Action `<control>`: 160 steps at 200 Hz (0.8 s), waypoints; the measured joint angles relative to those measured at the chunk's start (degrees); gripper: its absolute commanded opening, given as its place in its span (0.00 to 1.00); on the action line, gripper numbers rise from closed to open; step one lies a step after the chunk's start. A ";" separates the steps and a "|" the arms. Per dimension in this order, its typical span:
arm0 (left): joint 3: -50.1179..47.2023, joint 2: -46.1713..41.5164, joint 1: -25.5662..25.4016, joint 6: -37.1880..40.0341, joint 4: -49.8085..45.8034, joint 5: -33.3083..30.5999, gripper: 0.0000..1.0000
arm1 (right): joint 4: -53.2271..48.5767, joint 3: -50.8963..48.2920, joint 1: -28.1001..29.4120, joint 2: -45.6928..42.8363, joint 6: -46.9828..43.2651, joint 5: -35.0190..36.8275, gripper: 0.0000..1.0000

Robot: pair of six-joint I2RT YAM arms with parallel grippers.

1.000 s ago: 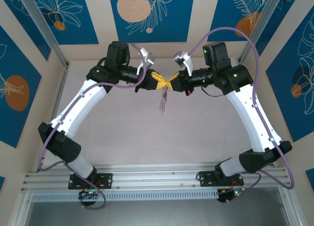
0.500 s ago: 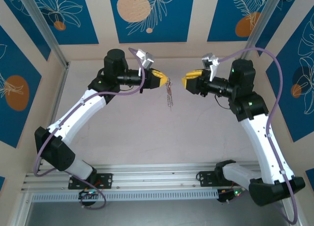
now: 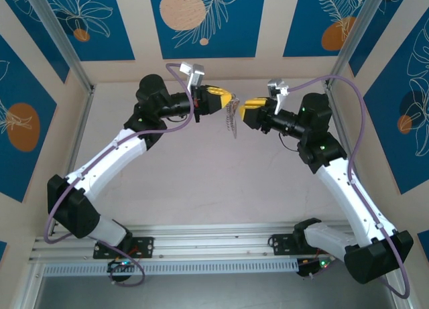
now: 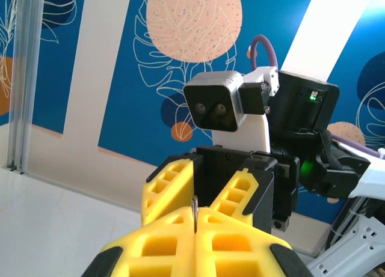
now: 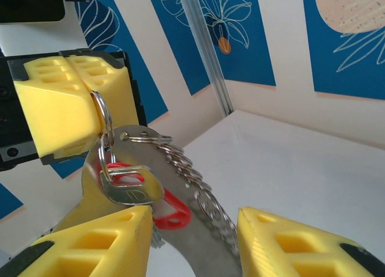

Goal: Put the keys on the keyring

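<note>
Top external: left hand (image 3: 229,98) grips keyring (image 3: 232,120), right hand (image 3: 246,110) parted; white table (image 3: 201,181), blue walls (image 3: 221,27).

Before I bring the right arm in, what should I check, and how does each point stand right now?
1. Left hand shut on the keyring: ok, the ring is pinched between its yellow fingers.
2. Right hand open and empty: ok.
3. The two hands apart, not touching: ok, the top view shows a gap between them.
4. Chain hanging free below the left hand: ok.
5. Red-headed key threaded on the keyring: cannot tell. It hangs in the bunch, but the grey metal hides where it attaches.
6. Bunch lined up between the right hand's fingers: ok in the right wrist view.
</note>
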 measured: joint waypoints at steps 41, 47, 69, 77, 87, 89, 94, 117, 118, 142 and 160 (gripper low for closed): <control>-0.13 0.00 -0.24 -1.40 1.62 -0.42 0.00 | 1.73 0.00 0.57 0.15 0.00 0.44 0.42; -0.15 0.00 -0.26 -1.70 1.88 -0.42 0.00 | 1.77 0.00 0.57 0.15 0.00 0.46 0.42; -0.17 0.00 -0.26 -1.92 2.47 -0.42 0.00 | 1.79 0.00 0.57 -0.24 -0.02 0.59 0.42; -0.17 0.00 -0.26 -2.08 2.58 -0.42 0.00 | 1.79 0.00 0.57 -0.59 -0.02 0.63 0.42; -0.17 0.00 -0.26 -2.12 2.60 -0.42 0.00 | 1.79 0.00 0.57 -1.16 -0.04 0.61 0.41; -0.17 0.00 -0.26 -2.12 2.60 -0.42 0.00 | 1.79 0.00 0.57 -1.33 -0.04 0.61 0.41; -0.17 0.00 -0.26 -2.12 2.60 -0.42 0.00 | 1.81 0.00 0.57 -1.64 -0.04 0.59 0.41; -0.17 0.00 -0.26 -2.19 2.60 -0.42 0.00 | 2.01 0.04 0.57 -2.93 -0.13 0.35 0.39; -0.17 0.00 -0.26 -2.19 2.60 -0.42 0.00 | 1.99 0.04 0.57 -2.95 -0.13 0.35 0.39; -0.17 0.00 -0.26 -2.27 2.60 -0.42 0.00 | 2.49 0.24 0.57 -3.26 -0.20 -0.44 0.39; -0.17 0.00 -0.26 -2.27 2.60 -0.42 0.00 | 2.82 0.26 0.79 -3.19 -0.20 -0.98 0.39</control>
